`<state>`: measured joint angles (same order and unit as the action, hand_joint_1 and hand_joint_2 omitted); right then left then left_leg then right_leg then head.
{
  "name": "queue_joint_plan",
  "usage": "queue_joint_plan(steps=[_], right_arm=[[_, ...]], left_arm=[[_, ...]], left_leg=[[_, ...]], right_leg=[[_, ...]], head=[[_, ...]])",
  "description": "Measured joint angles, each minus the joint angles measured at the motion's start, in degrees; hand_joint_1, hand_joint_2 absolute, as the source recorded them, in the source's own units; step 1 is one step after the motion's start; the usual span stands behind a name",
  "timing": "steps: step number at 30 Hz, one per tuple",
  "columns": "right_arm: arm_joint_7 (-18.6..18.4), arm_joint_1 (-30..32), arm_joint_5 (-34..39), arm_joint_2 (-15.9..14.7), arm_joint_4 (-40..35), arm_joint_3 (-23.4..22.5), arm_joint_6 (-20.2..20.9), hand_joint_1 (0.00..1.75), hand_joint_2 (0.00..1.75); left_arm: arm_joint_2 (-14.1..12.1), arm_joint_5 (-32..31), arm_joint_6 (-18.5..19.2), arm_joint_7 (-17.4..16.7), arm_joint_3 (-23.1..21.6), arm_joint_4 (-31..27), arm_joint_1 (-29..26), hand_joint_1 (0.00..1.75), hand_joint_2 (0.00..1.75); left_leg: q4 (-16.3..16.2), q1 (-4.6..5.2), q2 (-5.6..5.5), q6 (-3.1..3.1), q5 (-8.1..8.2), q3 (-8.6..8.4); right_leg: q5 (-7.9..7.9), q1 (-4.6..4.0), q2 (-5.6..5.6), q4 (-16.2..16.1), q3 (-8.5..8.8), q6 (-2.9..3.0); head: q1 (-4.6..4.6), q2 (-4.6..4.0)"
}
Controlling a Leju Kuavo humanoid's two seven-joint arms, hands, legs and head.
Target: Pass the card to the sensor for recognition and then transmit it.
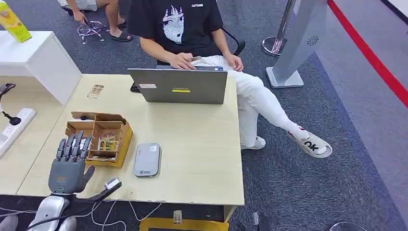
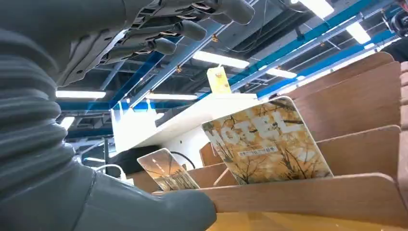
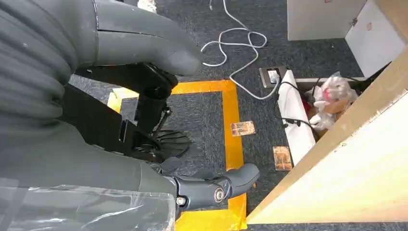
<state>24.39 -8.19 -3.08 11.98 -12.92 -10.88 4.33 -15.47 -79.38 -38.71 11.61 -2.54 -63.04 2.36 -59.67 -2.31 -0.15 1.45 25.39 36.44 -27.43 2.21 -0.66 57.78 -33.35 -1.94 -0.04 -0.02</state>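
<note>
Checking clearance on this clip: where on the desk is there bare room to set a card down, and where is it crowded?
Bare wood lies right of the grey card reader, from the laptop down to the desk's front edge. A smaller patch lies between laptop and wooden card box. The front-left corner is crowded: left hand, box and reader.

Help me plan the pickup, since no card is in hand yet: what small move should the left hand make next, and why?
Probably move the left hand a little further toward the wooden card box and close its fingers on an upright card. The hand hovers open just in front of the box, holding nothing, while the sensor beside the box waits with no card on it.
</note>
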Motion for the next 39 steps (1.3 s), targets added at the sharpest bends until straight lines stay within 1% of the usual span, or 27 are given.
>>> queue_joint_plan(steps=[7,15,27,28,29,33,39], right_arm=[[-0.2,0.0,-0.5,0.1,0.0,-0.1,0.0,0.0,1.75],[-0.2,0.0,-0.5,0.2,0.0,-0.4,0.0,0.0,1.75],[-0.2,0.0,-0.5,0.3,0.0,-0.7,0.0,0.0,1.75],[-0.2,0.0,-0.5,0.3,0.0,-0.7,0.0,0.0,1.75],[-0.1,0.0,-0.5,0.3,0.0,-0.7,0.0,0.0,1.75],[0.0,0.0,-0.5,0.3,0.0,-0.7,0.1,0.0,1.75],[0.0,0.0,-0.5,0.3,0.0,-0.8,0.2,0.0,1.75]], left_arm=[[0.8,-0.9,0.1,1.2,0.2,1.0,1.0,0.0,1.75],[1.4,-1.0,0.1,1.3,0.2,2.3,1.7,0.0,1.75],[1.8,-1.0,0.3,1.3,0.2,2.5,1.7,0.0,1.75],[1.8,-1.0,0.3,1.3,0.2,2.5,1.7,1.27,1.75],[1.9,-1.0,0.4,1.3,0.2,2.5,1.7,1.75,1.75],[1.9,-0.5,2.0,1.2,0.2,2.5,1.7,1.75,1.75],[1.8,-0.4,2.4,1.2,0.2,2.5,1.7,1.75,1.75]], left_leg=[[0.0,0.0,0.01,0.0,0.0,0.0],[0.0,0.0,0.01,0.0,0.0,0.0],[0.0,0.0,0.0,0.0,0.0,0.0],[0.0,0.0,0.0,0.0,0.0,0.0],[0.0,0.0,0.0,0.0,0.0,0.0],[0.0,0.0,0.0,0.0,0.0,0.0],[0.0,0.0,0.0,0.0,0.0,0.0]], right_leg=[[0.0,0.0,0.0,0.0,-0.01,0.0],[0.0,0.0,0.0,0.0,-0.01,0.0],[0.0,0.0,0.0,0.0,-0.01,0.0],[0.0,0.0,0.0,0.0,-0.01,0.0],[0.0,0.0,0.0,0.0,-0.01,0.0],[0.0,0.0,0.0,0.0,-0.01,0.0],[0.0,0.0,0.0,0.0,-0.01,0.0]], head=[[-0.02,0.0],[0.0,0.0],[-0.02,0.0],[-0.02,0.0],[-0.02,0.0],[-0.02,0.0],[-0.02,0.0]])
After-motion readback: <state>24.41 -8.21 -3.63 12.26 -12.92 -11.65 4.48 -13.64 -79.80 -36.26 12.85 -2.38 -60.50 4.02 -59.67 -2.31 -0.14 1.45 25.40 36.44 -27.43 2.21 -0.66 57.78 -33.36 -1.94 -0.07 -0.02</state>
